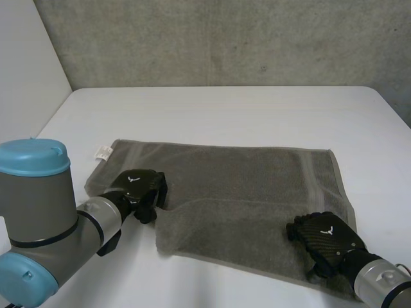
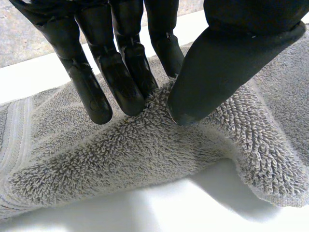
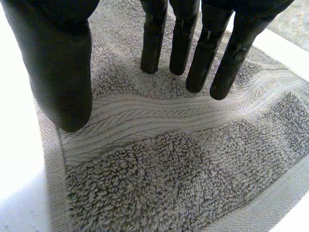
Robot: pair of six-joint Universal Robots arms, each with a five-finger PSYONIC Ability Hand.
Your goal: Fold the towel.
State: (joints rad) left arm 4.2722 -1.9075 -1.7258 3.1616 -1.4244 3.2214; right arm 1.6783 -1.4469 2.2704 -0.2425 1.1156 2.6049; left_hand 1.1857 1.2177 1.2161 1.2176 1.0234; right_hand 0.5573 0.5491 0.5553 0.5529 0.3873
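Limp towel (image 1: 244,179), best gripped at corners: left hand (image 1: 138,184) pinches its edge, right hand (image 1: 324,234) rests spread on it

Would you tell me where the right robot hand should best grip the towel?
Probably the near right corner of the towel, at the woven band beneath the right robot hand, from above: it lies flat, its free edge right alongside.
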